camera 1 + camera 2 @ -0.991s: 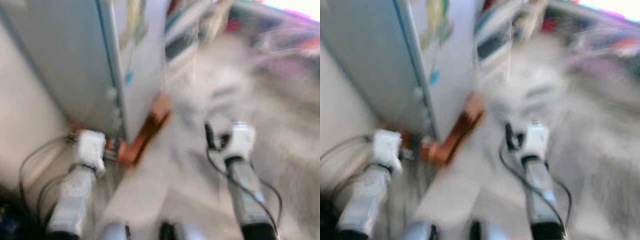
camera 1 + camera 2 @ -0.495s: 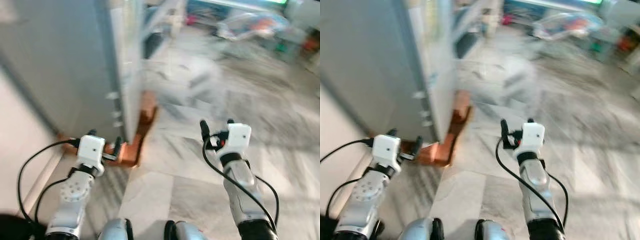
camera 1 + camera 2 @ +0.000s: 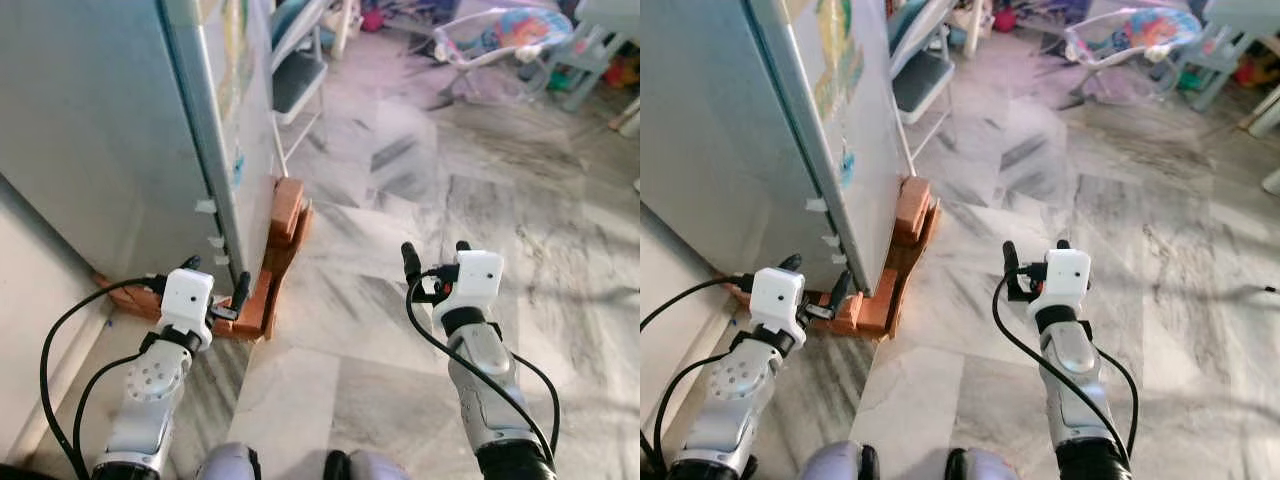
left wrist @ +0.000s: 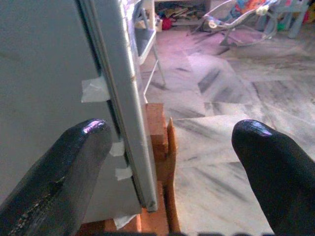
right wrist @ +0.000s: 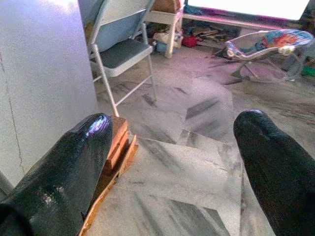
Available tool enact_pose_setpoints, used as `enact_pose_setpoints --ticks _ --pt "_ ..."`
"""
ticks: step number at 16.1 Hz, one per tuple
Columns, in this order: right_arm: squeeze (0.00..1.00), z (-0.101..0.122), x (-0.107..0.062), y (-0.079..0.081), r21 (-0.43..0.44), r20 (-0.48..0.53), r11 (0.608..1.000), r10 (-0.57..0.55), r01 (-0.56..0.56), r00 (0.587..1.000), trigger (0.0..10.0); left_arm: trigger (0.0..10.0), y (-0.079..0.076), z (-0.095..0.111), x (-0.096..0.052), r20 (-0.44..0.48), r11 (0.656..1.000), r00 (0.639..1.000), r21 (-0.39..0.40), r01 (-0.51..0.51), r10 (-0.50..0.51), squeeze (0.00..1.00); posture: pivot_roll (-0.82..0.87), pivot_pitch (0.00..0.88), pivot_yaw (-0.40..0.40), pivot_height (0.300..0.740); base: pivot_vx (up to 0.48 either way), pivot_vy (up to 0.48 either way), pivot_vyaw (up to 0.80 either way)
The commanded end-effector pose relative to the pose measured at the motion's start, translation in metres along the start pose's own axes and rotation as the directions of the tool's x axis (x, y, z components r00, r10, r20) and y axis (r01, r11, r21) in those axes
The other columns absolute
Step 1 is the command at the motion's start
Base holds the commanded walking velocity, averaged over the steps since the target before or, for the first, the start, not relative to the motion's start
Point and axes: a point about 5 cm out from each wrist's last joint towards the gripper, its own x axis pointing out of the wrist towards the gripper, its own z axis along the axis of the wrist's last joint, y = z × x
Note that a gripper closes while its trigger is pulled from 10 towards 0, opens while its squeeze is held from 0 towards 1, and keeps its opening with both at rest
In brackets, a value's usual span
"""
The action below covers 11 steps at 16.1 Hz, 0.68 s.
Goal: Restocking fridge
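Right now you are standing at the side of the fridge [image 3: 110, 150], with its door [image 3: 232, 130] shut at about eleven o'clock from you, so the step in hand looks like getting round to the front and opening it. Both tools are empty: the left gripper [image 3: 212, 286] has its fingers spread wide with nothing between them, and the right gripper [image 3: 434, 254] is likewise wide open and holding nothing. To do this well, turn until the door face is square ahead before you reach, since from here only its edge is on offer. Mind the stacked bricks [image 3: 283, 215] under the fridge's corner at twelve o'clock of the left gripper, just beyond its fingertips; nudging them could unsettle the fridge. The folding chair [image 3: 298, 85] stands farther along at twelve o'clock, near the door, and may crowd its swing.
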Motion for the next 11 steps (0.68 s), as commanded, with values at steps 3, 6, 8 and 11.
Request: enact_pose_setpoints --ticks 3,6,8,11 --pt "0.00 0.0003 -0.0015 -0.0072 -0.008 -0.004 1.000 -0.010 0.010 1.000 10.0 10.0 -0.0053 0.0019 0.0000 0.010 1.000 1.000 -0.001 0.018 -0.018 0.00 0.11 0.137 -0.085 0.740 0.301 0.000 0.00" --pt "0.00 0.0007 -0.0007 -0.0073 -0.012 -0.003 1.000 -0.002 0.002 1.000 10.0 10.0 -0.0062 0.0015 0.0000 0.009 1.000 1.000 -0.001 0.020 -0.020 0.00 0.11 0.137 -0.092 0.740 0.306 0.000 0.00" --pt "0.00 0.0001 -0.0004 -0.0074 -0.010 -0.011 1.000 -0.001 0.001 1.000 10.0 10.0 -0.0067 0.0009 -0.0002 0.007 1.000 1.000 -0.003 0.018 -0.018 0.00 0.11 0.136 -0.094 0.740 0.000 0.000 0.00" --pt "0.00 -0.0007 0.0004 -0.0068 -0.017 -0.021 1.000 0.010 -0.010 1.000 10.0 10.0 -0.0036 0.0006 0.0028 0.009 1.000 1.000 0.001 0.005 -0.005 0.00 0.11 0.135 -0.105 0.740 0.000 0.000 -0.80"
